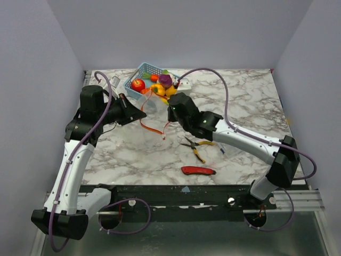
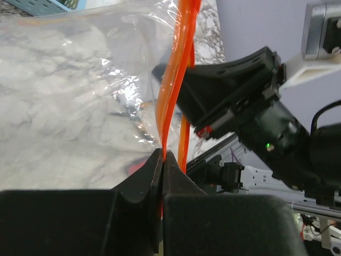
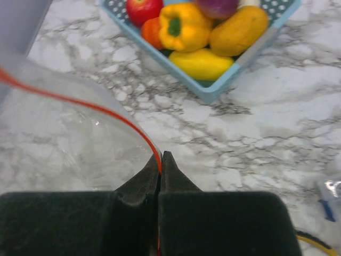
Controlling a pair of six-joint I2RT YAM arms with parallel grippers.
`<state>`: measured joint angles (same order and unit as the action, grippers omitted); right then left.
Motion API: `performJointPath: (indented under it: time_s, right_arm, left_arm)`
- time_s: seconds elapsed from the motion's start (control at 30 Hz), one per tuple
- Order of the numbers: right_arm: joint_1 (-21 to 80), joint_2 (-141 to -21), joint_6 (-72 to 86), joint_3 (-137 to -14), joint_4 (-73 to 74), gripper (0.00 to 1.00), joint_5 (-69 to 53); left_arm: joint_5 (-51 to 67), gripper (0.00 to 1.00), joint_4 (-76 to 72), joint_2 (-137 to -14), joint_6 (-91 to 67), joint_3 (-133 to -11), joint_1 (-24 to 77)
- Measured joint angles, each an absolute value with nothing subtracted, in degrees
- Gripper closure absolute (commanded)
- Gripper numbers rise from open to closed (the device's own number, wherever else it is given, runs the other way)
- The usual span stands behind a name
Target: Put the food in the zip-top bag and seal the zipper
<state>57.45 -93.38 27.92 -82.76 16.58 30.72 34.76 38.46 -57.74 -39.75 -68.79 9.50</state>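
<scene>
The zip-top bag (image 1: 154, 118) hangs clear and slack between my two grippers above the marble table. My left gripper (image 2: 162, 154) is shut on its red-orange zipper (image 2: 171, 80), which rises straight up from the jaws. My right gripper (image 3: 161, 159) is shut on the zipper (image 3: 106, 109) at the other side, the strip curving away to the left. The bag (image 3: 69, 138) looks empty. The food (image 3: 184, 26), a yellow pepper, red apple, orange, yellow and purple pieces, lies in the light blue basket (image 3: 213, 90) just beyond my right gripper (image 1: 171, 108).
Yellow-handled pliers (image 1: 196, 146) lie mid-table in front of the right arm, and a red utility knife (image 1: 198, 170) lies near the front edge. A clear packet with blue print (image 3: 330, 197) sits at the right. Grey walls enclose the table on three sides.
</scene>
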Motion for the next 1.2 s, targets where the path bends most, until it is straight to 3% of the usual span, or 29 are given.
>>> performJointPath:
  time_s: [0.3, 0.57, 0.7, 1.0, 1.2]
  right_arm:
    - [53.95, -86.91, 24.43, -79.29, 14.94, 0.99, 30.37]
    - [51.22, -86.56, 23.49, -79.13, 14.59, 0.99, 29.08]
    - [47.37, -86.32, 22.96, -78.5, 14.68, 0.99, 28.75]
    - [35.03, -86.37, 17.87, -79.15, 16.01, 0.99, 32.73]
    - [26.11, -87.35, 9.96, -82.61, 16.21, 0.99, 41.39]
  left_arm:
    - [39.35, 1.0, 28.64, -63.46, -48.75, -68.38, 11.68]
    - [38.2, 0.5, 26.79, -69.01, -50.83, -71.85, 18.15]
    - [37.6, 0.36, 26.28, -69.1, -49.01, -73.52, 18.41]
    - [36.73, 0.28, 30.65, -76.93, -38.02, -85.41, 18.41]
    - [34.39, 0.27, 33.69, -79.13, -31.42, -85.82, 18.41]
